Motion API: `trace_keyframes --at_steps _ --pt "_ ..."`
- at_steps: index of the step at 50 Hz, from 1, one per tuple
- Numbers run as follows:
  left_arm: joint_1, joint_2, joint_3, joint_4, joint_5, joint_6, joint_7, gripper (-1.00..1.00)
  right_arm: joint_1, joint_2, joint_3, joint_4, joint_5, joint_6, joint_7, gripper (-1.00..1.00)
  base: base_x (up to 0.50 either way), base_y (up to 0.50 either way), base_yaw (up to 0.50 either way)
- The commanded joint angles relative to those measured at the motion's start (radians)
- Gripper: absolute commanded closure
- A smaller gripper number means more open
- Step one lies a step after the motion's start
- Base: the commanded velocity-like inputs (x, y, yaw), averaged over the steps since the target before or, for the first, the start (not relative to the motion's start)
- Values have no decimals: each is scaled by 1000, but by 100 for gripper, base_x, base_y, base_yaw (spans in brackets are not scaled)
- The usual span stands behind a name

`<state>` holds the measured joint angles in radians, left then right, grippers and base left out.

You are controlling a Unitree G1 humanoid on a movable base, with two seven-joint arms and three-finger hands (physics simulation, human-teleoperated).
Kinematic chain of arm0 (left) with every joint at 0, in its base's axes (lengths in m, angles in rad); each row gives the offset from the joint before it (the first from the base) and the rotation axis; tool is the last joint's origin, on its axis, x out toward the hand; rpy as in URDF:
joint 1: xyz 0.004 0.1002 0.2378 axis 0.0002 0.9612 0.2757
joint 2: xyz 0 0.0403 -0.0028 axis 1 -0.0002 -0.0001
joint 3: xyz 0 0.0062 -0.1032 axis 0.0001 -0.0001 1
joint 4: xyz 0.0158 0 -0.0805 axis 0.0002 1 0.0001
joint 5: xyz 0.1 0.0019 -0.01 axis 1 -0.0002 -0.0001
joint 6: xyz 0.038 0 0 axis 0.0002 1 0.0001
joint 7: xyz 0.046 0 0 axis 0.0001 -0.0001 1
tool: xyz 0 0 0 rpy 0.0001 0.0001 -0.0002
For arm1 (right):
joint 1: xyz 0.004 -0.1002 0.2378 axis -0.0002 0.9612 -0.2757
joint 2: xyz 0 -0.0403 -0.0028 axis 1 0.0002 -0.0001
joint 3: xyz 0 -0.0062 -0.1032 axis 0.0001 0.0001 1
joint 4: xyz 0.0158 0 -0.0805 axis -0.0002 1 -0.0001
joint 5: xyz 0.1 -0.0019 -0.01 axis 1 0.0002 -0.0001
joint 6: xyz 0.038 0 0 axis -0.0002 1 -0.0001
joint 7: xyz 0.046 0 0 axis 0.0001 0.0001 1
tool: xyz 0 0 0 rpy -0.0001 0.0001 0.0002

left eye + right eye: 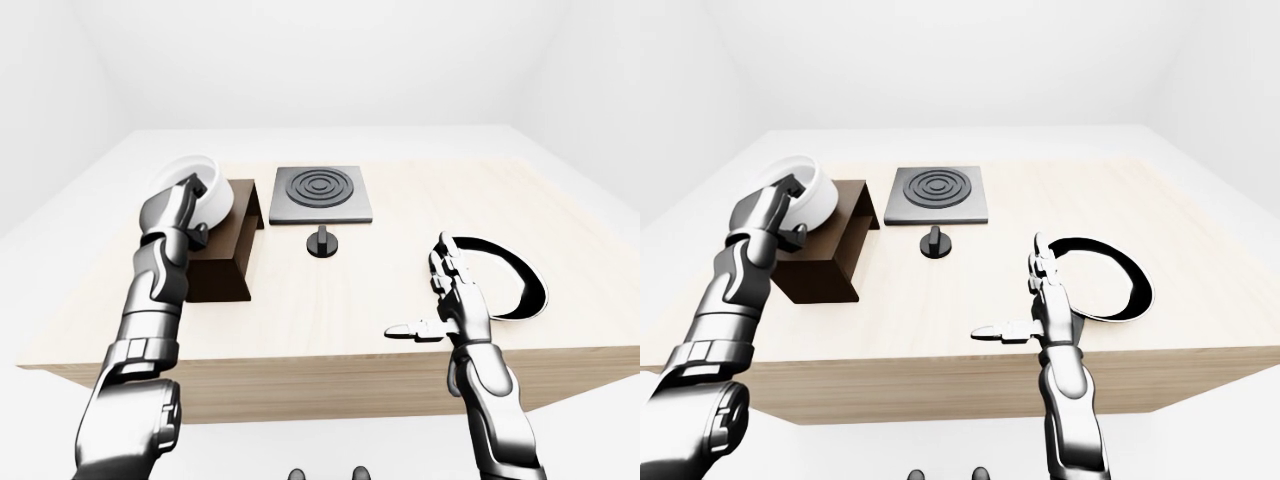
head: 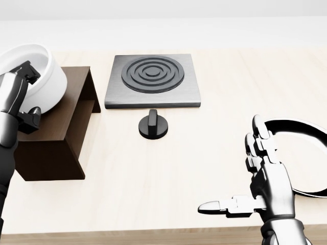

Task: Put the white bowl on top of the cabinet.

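Note:
The white bowl (image 2: 48,76) is tilted on its side at the upper left of the head view, over the top of the dark brown cabinet (image 2: 51,148). My left hand (image 2: 18,97) is shut on the bowl's rim, with fingers inside and the thumb outside. I cannot tell whether the bowl touches the cabinet top. My right hand (image 2: 232,168) is open and empty, fingers up and thumb pointing left, above the wooden table (image 2: 153,178) at the lower right.
A grey square burner plate with black rings (image 2: 152,79) lies right of the cabinet, and a black knob (image 2: 153,125) stands below it. A white plate with a black rim (image 2: 306,127) lies behind my right hand.

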<state>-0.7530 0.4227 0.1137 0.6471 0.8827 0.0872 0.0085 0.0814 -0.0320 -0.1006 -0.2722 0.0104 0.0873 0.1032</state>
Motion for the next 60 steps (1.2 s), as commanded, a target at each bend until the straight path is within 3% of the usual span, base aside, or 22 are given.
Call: trace_keyframes --at_steps 1,3,4,5,40,43,49,60 --pt "-31 -16 -16 48 45 0 107 100 -2 0 -1 -1 0 0 1 -100 0 0 -1" --pt "-34 -17 -16 56 37 0 110 100 -2 0 1 2 -1 0 1 -100 1 0 -1" --pt "-34 -18 -18 59 35 0 113 87 -2 0 1 2 -1 0 1 -100 0 0 -1" --pt "-35 -19 -19 60 33 0 115 -100 -1 0 1 0 -1 0 1 -100 0 0 -1" --pt "-11 -33 -30 -7 64 0 80 -100 2 1 7 5 -5 0 4 -100 0 0 0" --pt "31 -42 -36 -102 89 0 33 -100 4 1 7 1 -5 0 4 -100 0 0 0" --pt "134 -66 -50 -350 253 0 -119 -100 7 3 11 -1 -8 0 4 -100 0 0 0" --pt "213 -128 -24 -553 501 0 -304 -100 10 3 11 -4 -8 0 6 -100 0 0 0"
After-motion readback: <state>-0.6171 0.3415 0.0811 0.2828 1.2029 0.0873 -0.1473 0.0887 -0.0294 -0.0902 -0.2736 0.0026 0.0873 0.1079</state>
